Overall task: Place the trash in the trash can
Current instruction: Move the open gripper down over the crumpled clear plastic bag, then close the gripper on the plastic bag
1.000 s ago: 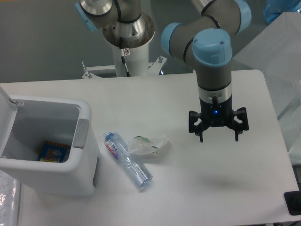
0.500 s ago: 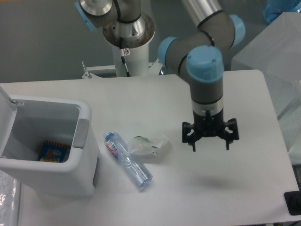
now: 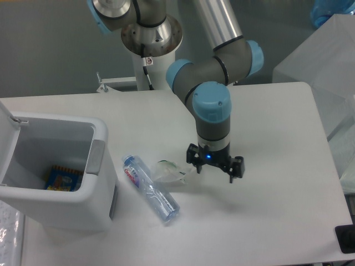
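Observation:
The crumpled white wrapper with green print lies on the white table. The crushed clear bottle with a red-blue-white label lies just left of it, slanting toward the front. My gripper is open and empty, pointing down, low over the table just right of the wrapper; its left finger is close to the wrapper's right edge. The white trash can stands at the left with its lid swung open.
A small blue and yellow packet lies inside the can. The arm's base stands at the back centre. A translucent white box is at the right, past the table's edge. A black object sits at the front right corner.
My gripper has moved left and down, from open space at the right of the table to just beside the wrapper. The fingers stayed open. The trash has not moved.

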Motion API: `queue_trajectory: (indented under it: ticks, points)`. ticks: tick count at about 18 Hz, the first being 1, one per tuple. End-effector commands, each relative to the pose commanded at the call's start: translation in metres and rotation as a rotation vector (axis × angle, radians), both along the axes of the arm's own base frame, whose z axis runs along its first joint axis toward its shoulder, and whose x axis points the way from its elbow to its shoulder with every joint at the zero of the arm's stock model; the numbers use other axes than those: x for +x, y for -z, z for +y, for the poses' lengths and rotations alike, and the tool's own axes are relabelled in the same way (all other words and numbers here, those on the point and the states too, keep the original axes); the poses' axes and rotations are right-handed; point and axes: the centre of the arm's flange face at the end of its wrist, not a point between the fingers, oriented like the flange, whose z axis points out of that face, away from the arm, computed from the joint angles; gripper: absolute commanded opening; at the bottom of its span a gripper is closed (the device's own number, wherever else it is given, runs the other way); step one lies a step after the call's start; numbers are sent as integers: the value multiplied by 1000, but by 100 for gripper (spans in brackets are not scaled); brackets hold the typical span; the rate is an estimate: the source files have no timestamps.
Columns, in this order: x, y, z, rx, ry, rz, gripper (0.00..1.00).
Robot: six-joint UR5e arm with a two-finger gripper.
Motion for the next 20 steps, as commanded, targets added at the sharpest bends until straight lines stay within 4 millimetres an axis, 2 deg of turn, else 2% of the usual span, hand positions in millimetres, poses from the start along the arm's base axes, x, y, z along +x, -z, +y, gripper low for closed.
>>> queue_trajectory:
  ticks: [2,4,9,13,15,20]
  points:
    - [-2,-17,-5,67,-7,-25,100]
    - [-1,-23,-12,110,-1,-47,100]
    - [13,-7,-13,82,62,-63,100]
    - [23,12,-5,63,92,-88,100]
    - [36,15,1,58,115,-95,100]
    - [38,30,5,44,120,-107,99]
